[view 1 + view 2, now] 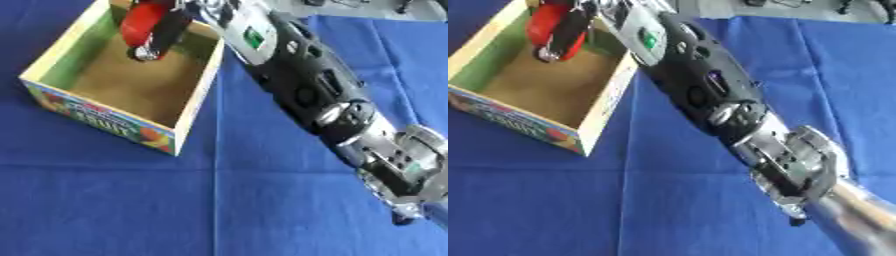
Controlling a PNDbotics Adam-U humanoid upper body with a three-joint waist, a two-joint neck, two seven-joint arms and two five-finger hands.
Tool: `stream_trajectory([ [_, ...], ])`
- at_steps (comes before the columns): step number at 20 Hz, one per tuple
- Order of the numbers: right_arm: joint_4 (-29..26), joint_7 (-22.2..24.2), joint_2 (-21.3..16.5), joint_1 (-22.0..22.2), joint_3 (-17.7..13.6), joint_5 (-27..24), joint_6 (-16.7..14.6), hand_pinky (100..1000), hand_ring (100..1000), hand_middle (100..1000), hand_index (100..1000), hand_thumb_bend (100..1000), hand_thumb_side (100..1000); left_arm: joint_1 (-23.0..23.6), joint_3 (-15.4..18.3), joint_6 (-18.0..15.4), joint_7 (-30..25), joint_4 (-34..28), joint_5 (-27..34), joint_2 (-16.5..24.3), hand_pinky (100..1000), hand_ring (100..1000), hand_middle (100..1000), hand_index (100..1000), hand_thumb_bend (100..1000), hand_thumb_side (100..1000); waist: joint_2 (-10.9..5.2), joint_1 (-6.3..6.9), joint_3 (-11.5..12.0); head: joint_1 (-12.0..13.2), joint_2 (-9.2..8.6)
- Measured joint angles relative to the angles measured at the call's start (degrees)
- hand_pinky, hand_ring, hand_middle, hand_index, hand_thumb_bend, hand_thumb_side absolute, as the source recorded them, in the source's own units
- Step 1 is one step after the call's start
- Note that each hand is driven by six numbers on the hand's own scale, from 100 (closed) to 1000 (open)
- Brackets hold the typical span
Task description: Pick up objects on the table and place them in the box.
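Right hand (171, 25) over the box (188, 117), fingers wrapped round a red object (140, 22).
The object hangs above the box's far end; released askew, it could strike the far wall and tumble onto the blue tablecloth (105, 200).

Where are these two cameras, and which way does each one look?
Left eye view: in the robot's head, looking down at the blue table and box; its right arm crosses, right hand holding a red object over the box.
Right eye view: beside it, same downward look, same arm.
Both share the box, table and arm.
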Motion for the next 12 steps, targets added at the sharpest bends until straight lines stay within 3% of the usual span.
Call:
stream_trajectory([
  [3, 1.9, -0.37, 1.0, 0.3, -0.13, 0.75, -0.58, 456, 605, 630, 735, 100, 296, -0.15, 0.0, -0.07, 0.08, 0.0, 0.0, -0.01, 581, 892, 833, 658, 100, 904, 0.29, 0.0, 0.49, -0.2, -0.04],
  [6, 4.2, -0.99, 1.76, 0.51, -0.87, 2.04, -1.61, 512, 636, 685, 785, 100, 196, -0.39, 0.0, -0.08, 0.09, 0.0, 0.0, -0.01, 581, 893, 833, 657, 100, 903, 0.55, -0.08, 1.05, -0.43, -0.2],
  [12, 7.64, 2.15, 2.46, 0.55, -2.57, 2.66, -5.74, 574, 675, 715, 816, 100, 276, -0.43, 0.0, -0.08, 0.09, 0.0, 0.02, -0.01, 581, 893, 834, 656, 100, 903, 0.92, -0.28, 1.17, -0.41, -0.2],
])
